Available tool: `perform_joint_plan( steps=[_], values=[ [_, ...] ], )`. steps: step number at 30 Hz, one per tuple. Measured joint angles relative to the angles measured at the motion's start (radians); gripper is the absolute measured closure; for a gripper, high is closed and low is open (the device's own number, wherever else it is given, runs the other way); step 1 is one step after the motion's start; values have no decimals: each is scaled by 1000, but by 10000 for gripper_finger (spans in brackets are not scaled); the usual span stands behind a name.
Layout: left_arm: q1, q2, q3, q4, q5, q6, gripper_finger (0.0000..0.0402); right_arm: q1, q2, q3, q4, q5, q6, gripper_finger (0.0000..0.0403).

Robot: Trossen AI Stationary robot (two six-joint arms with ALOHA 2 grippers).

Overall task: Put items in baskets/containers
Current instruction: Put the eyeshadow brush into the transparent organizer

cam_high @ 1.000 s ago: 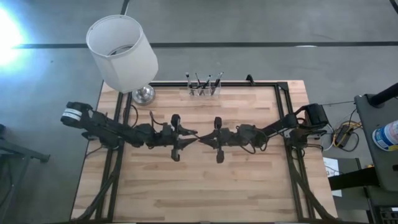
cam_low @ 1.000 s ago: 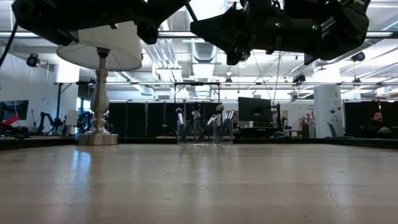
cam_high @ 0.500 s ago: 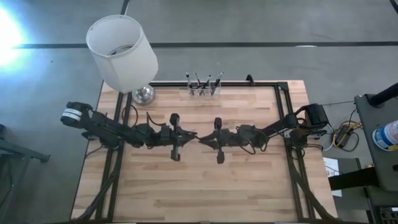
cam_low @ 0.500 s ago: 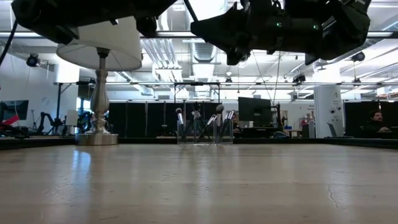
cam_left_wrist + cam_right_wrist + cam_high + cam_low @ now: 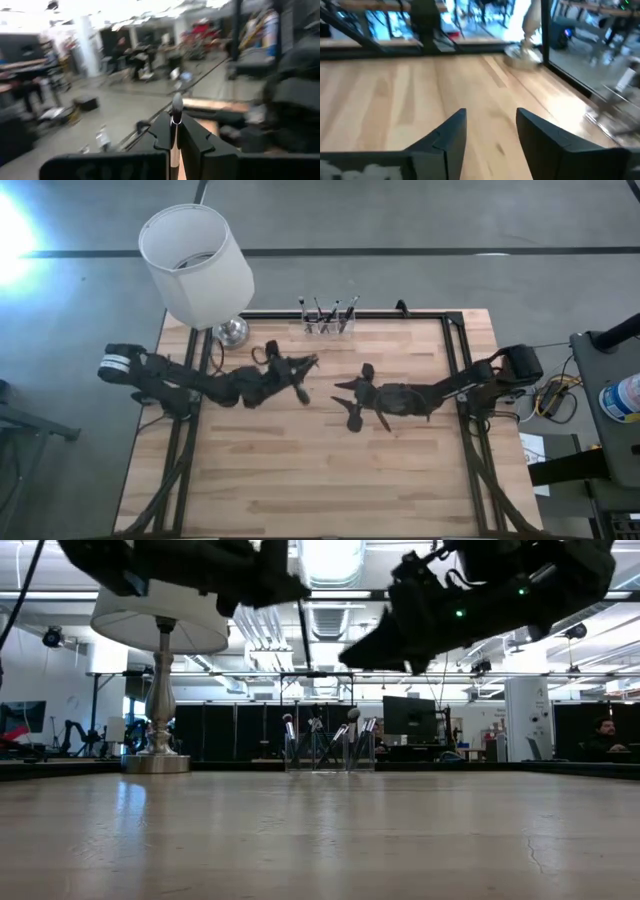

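My left gripper (image 5: 306,365) is shut on one thin makeup brush (image 5: 174,131) above the table's middle, a little short of the container. In the low view the brush (image 5: 300,635) shows as a thin dark stick below that gripper (image 5: 288,585). The clear container (image 5: 328,326) stands at the table's far edge with several brushes upright in it (image 5: 328,748). My right gripper (image 5: 345,394) hovers open to the right of the left one, nothing between its fingers (image 5: 490,131). My left gripper pinches the brush between its two fingers on the handle just behind the silver ferrule (image 5: 175,120). The bristle tip (image 5: 177,102) stands out past the fingertips. The brush is lifted clear of the table and hangs nearly upright below the gripper.
A lamp with a white shade (image 5: 195,262) and a silver base (image 5: 231,332) stands at the far left corner, left of the container. Bare wooden tabletop (image 5: 330,470) spreads over the whole near half. A black frame (image 5: 455,340) edges the table.
The two grippers met at the table's middle with the brush between them. The left gripper has since swung toward the far edge and turned, carrying the brush away. The right gripper has let go and is still near the table's middle.
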Motion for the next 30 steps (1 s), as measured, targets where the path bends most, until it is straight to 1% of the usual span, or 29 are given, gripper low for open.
perform_joint_plan(
  steps=[3,7,11,12,18,25,30],
  values=[
    [86,0,15,-58,-3,-32,387,-1,-65,-38,-79,10,20,261],
    [203,0,14,-61,7,-56,387,4,-142,-114,-77,31,27,321],
    [312,15,18,-61,70,-106,387,2,-221,-183,-60,42,24,381],
    [337,26,24,-61,74,-116,387,3,-242,-199,-61,41,24,388],
    [452,135,91,-76,121,-135,387,11,-333,-254,-58,44,23,394],
    [525,291,243,-158,121,-105,387,21,-397,-297,-38,60,0,394],
    [556,370,312,-160,122,-109,387,28,-413,-303,-40,59,-24,394]
  ],
)
